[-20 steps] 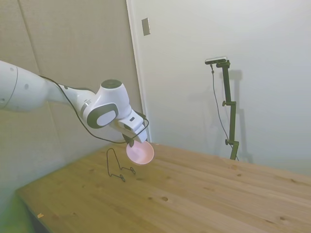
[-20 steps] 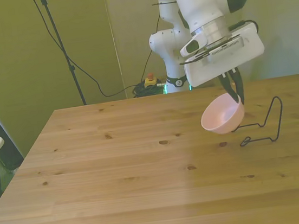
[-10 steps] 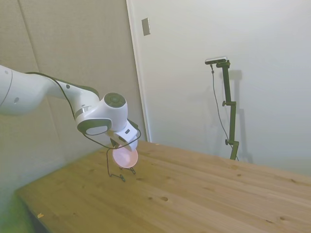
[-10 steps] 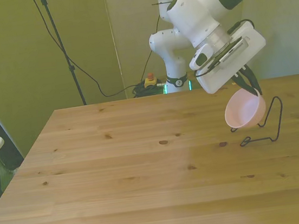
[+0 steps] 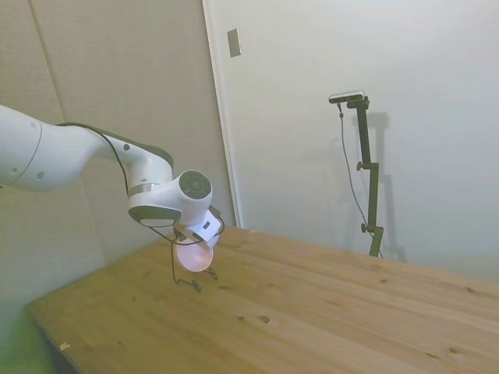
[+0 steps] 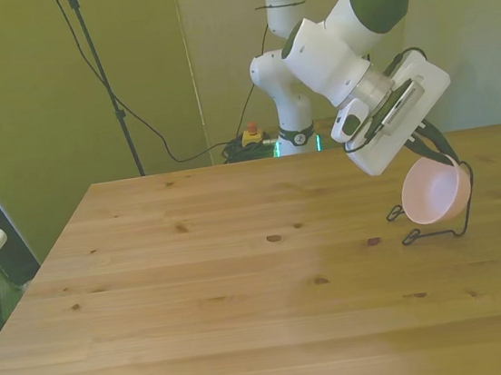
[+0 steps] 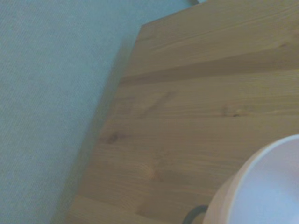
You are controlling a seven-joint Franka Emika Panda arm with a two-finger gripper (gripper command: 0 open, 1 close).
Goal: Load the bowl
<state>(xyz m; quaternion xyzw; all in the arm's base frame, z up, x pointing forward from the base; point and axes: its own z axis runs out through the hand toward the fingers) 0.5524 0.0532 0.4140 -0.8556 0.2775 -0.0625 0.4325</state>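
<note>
No text, label, brand or number can be read anywhere.

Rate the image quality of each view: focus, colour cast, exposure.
Side view: dim and slightly soft, a green tint low in its left corner, the bowl glowing pale. Front view: sharpest, evenly lit, yellow-green walls, the wire stand crisp. Wrist view: soft throughout, the bowl's rim blurred, bluish cast.

Soft, even indoor light, dim greyish side view with faint shadows on the wall, yellow-green cast in the front view, wrist view blurred, bowl edge out of focus
</note>
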